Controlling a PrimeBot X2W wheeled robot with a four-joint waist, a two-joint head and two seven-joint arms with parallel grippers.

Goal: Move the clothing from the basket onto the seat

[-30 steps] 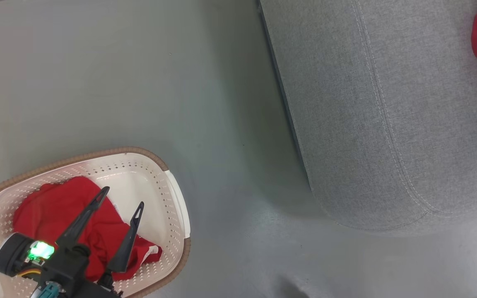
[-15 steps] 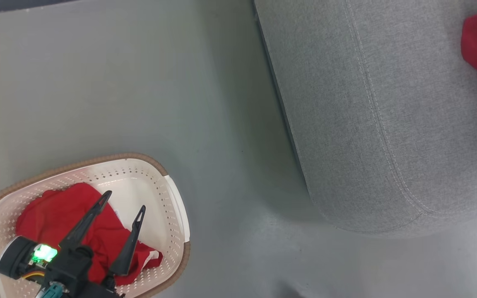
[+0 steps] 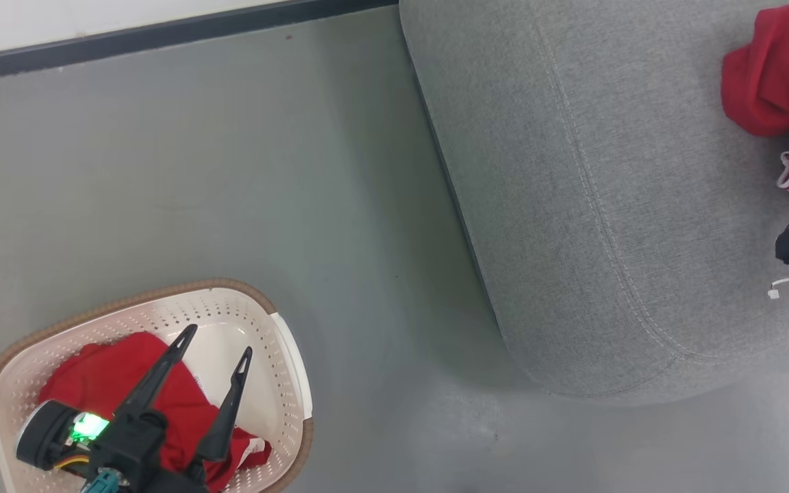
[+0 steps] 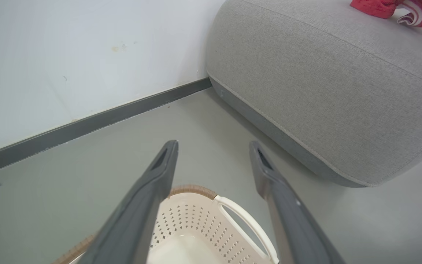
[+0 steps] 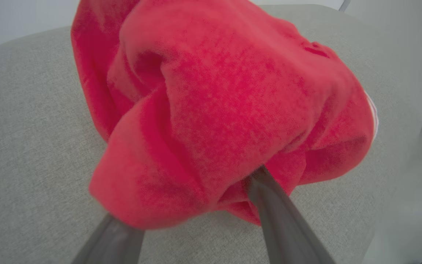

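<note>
One red garment (image 5: 211,102) is bunched up on the sofa (image 5: 31,128), flopped over the tips of the right gripper (image 5: 196,205). Its fingers are spread wide, not pinching anything.

More red clothing (image 3: 114,383) sits in the basket (image 3: 285,356) on the grey floor (image 3: 230,171) off the sofa's rounded end. The left gripper (image 3: 218,339) hovers over it, wide open and empty.

White wall (image 4: 50,55) with a dark baseboard (image 4: 86,126) next to the sofa.

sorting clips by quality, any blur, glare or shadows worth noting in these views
Head view: sharp, with a soft shadow on the floor beside the sofa. Left wrist view: evenly lit, the left gripper softening toward the bottom edge. Right wrist view: the red garment is close and fuzzy.
</note>
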